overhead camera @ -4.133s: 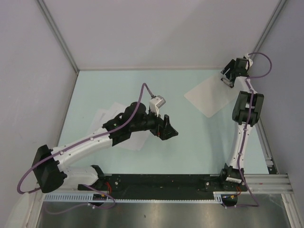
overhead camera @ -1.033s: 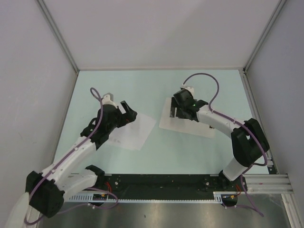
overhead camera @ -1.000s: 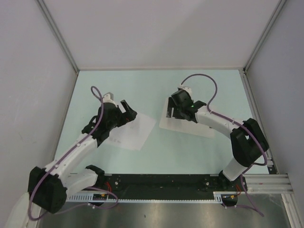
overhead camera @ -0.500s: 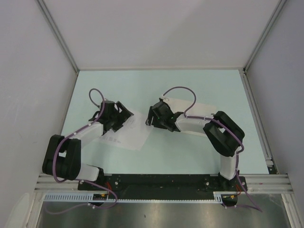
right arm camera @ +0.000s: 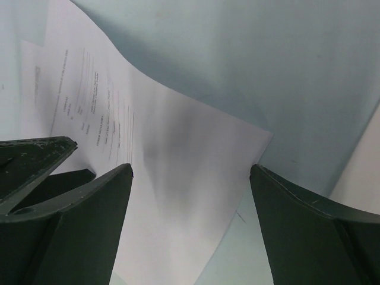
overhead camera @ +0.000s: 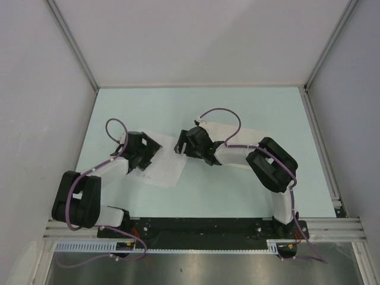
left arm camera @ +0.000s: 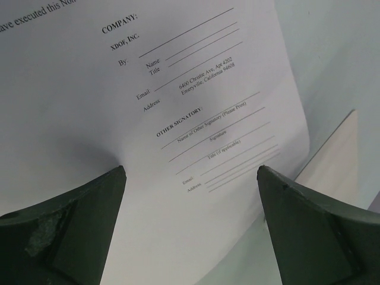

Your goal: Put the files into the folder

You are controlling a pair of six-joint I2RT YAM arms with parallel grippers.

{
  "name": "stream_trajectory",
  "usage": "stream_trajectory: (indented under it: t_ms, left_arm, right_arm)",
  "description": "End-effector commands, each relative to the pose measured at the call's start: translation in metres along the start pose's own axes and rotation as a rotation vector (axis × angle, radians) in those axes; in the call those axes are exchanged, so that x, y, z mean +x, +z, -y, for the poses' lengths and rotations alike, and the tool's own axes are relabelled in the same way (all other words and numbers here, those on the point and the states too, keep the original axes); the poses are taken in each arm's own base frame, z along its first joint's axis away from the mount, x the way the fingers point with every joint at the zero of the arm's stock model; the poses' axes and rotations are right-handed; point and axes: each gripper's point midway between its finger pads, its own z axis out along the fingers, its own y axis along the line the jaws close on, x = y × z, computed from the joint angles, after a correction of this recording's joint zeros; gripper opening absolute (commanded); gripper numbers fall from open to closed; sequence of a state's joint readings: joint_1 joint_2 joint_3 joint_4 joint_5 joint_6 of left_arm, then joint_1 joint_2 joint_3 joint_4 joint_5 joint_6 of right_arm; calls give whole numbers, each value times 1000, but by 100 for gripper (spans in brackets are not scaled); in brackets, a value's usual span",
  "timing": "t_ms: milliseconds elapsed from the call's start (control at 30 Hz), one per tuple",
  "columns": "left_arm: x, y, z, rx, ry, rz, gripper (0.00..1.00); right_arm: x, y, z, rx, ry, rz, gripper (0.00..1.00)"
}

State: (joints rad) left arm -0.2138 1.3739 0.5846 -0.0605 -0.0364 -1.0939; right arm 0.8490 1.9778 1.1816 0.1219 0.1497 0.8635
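The files [overhead camera: 167, 168] lie left of centre on the teal table, the top sheet printed with signature lines [left arm camera: 196, 113]. My left gripper [overhead camera: 148, 149] is open low over their far left part, jaws either side of the sheet [left arm camera: 190, 172]. My right gripper [overhead camera: 181, 144] is open at the files' right edge, jaws straddling a bowed sheet corner [right arm camera: 190, 168]. The folder [overhead camera: 242, 134], a plain white board, lies under my right forearm just right of the files. Its edge shows in the left wrist view [left arm camera: 339, 155] and right wrist view [right arm camera: 363, 172]. Its clip is hidden.
The table [overhead camera: 196, 104] is enclosed by grey walls at the left, back and right. A dark finger of the left gripper [right arm camera: 32, 157] shows close to my right gripper's left jaw. Purple cables loop above both wrists.
My right gripper has moved left off the folder to the files' right edge. My left gripper has moved far left and well down over the files. The folder, far right earlier, now lies near the centre.
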Motion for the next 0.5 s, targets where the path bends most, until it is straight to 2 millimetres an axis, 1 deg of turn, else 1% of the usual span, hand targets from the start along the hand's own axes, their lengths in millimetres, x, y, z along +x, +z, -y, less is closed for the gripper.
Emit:
stream_trajectory:
  t_ms: [0,100,167,233,267,400,467]
  left_arm:
    - [-2,-2,-16,-48,-52,31,100]
    - [0,-3,-20,-54,-51,29,100]
    - [-1,-4,-19,-47,-54,36,100]
    - [0,-6,-20,-42,-59,33,100]
    - [1,-6,-19,-35,-64,29,100]
    - [4,-7,-23,-32,-64,27,100]
    - [4,-8,-24,-32,-59,27,100]
  right_arm:
    - [22,10,-11,-66,15,-67,86]
    - [25,7,-24,-128,10,-92,86]
    - [34,2,-33,-175,13,-137,86]
    - [35,-3,-43,-227,30,-146,86]
    - [38,-7,-48,-257,71,-171,86]
    - [32,-20,-57,-342,173,-158,80]
    - [24,-27,-63,-356,187,-136,79]
